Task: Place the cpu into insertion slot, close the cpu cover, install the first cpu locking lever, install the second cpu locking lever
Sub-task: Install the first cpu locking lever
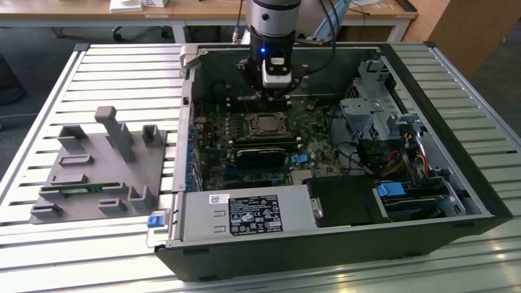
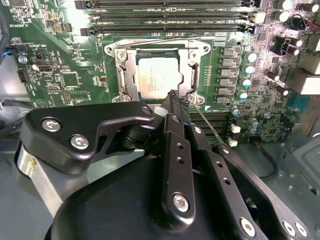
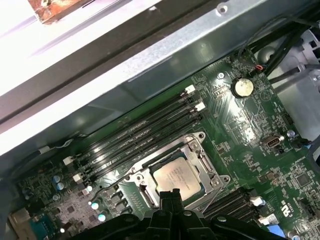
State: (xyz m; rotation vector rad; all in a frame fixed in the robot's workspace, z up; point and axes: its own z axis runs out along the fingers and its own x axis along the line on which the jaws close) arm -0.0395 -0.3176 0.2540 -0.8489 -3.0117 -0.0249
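Just at the edge of the socket (image 2: 155, 53), the gripper (image 2: 175, 100) hangs with its fingertips pressed together; whether they touch the rim I cannot tell. Inside the socket lies the chip (image 2: 156, 77), with the cover (image 2: 124, 80) flat around it. A thin wire lever (image 2: 207, 125) slants away from the socket's corner beside the gripper. Long memory slots (image 2: 170, 17) run along the socket's far side.

Flat silvery-beige square cpu (image 2: 154, 77) sits within thin silvery metal cpu cover (image 2: 121, 75) frame; black gripper (image 2: 173, 96), jaws together, at frame edge.
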